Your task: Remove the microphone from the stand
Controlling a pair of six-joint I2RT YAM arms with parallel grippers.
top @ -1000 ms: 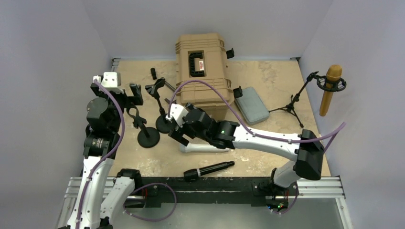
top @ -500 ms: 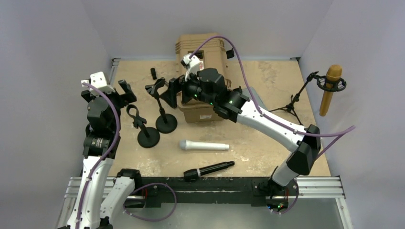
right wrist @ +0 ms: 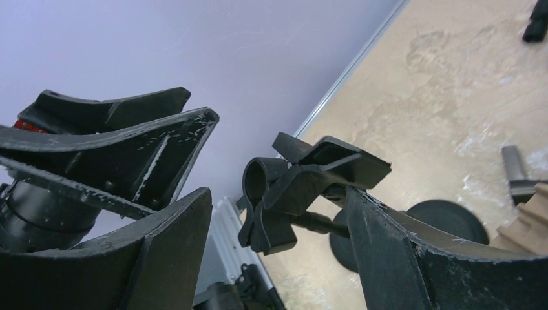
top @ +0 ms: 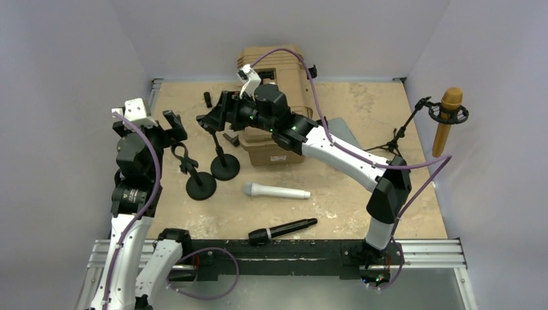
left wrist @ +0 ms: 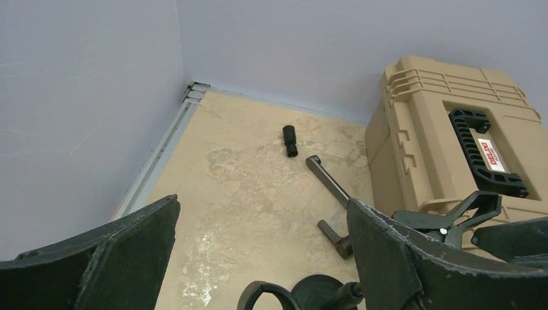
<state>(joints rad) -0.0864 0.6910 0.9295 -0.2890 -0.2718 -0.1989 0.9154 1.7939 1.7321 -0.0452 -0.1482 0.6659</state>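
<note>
I'm holding the right gripper (right wrist: 279, 194) part-open around the stand clip (right wrist: 323, 169). I'm hovering the left gripper (left wrist: 263, 208) wide open; microphone (top: 276, 191) is lying on table (top: 362, 103).

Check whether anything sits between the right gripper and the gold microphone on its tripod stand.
Yes. The right gripper is at the empty clip stand, far from the gold microphone. The tan case and the grey pouch lie between them.
</note>
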